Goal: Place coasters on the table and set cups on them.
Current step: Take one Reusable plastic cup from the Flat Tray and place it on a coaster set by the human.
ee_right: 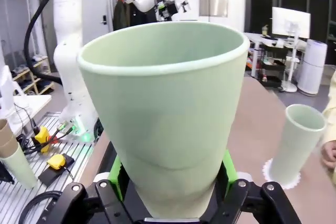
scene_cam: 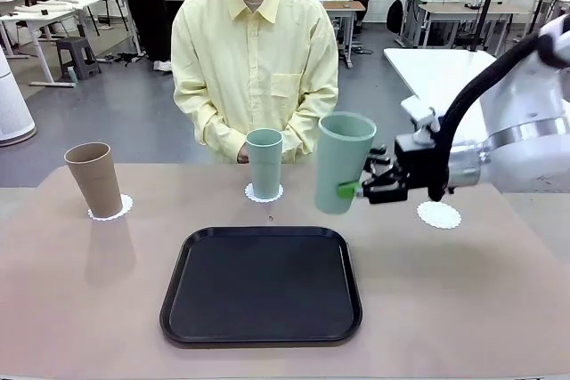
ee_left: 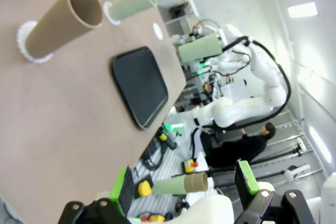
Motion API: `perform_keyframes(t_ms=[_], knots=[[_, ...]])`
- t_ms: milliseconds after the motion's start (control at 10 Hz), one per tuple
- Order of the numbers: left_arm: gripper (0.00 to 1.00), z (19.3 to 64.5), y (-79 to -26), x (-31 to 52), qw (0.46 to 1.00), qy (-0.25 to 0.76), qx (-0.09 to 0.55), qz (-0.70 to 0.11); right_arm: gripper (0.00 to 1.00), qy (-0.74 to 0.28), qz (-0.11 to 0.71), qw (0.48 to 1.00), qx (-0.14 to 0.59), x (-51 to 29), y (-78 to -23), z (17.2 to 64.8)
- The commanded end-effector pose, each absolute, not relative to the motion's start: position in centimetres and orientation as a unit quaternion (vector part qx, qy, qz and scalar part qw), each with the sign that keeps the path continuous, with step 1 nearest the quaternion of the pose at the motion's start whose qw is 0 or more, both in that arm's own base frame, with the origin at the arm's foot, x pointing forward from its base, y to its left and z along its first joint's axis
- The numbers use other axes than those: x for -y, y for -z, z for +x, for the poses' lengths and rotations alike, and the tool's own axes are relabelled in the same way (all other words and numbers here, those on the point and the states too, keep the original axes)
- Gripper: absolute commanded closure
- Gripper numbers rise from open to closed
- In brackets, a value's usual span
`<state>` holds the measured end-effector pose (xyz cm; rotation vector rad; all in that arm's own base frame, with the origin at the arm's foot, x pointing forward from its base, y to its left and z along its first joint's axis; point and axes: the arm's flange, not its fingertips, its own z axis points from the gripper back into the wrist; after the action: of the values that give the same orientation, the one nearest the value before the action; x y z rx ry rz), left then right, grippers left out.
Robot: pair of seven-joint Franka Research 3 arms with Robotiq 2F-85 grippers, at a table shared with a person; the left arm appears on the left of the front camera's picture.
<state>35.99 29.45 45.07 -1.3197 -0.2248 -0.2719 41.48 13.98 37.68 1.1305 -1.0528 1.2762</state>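
Tan worktop [scene_cam: 80, 291]: brown cup [scene_cam: 93, 179] and mint cup [scene_cam: 264, 163] each sit on a doily. Right tool [scene_cam: 356, 190] grips second mint cup [scene_cam: 341, 162] above worktop, near bare doily [scene_cam: 438, 214]. Left tool [ee_left: 184, 187] open.

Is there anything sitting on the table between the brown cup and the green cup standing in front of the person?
No. In the front view, the table is bare between the brown cup and the standing green cup.

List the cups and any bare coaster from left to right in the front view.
Brown cup → mint cup on its coaster → mint cup held by the right gripper → bare coaster.
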Motion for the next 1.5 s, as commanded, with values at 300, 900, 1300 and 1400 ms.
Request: perform_keyframes(t_ms=[300, 900, 1300, 1400], knots=[[0.00, 35.9, -45.2, -29.6, 0.778, 0.122, 0.104, -0.608, 0.78, -0.528, 0.452, 0.568, 0.440, -13.4, -40.6, 41.0], [0.00, 35.9, -45.2, -29.6, 0.778, 0.122, 0.104, -0.608, 0.19, -0.512, 0.397, 0.619, 0.444, -5.4, -41.4, 44.2], [0.00, 35.9, -45.2, -29.6, 0.778, 0.122, 0.104, -0.608, 0.19, -0.471, 0.374, 0.639, 0.479, 6.0, -42.2, 47.9], [0.00, 35.9, -45.2, -29.6, 0.778, 0.122, 0.104, -0.608, 0.19, -0.461, 0.383, 0.634, 0.489, 7.9, -42.0, 48.5]])
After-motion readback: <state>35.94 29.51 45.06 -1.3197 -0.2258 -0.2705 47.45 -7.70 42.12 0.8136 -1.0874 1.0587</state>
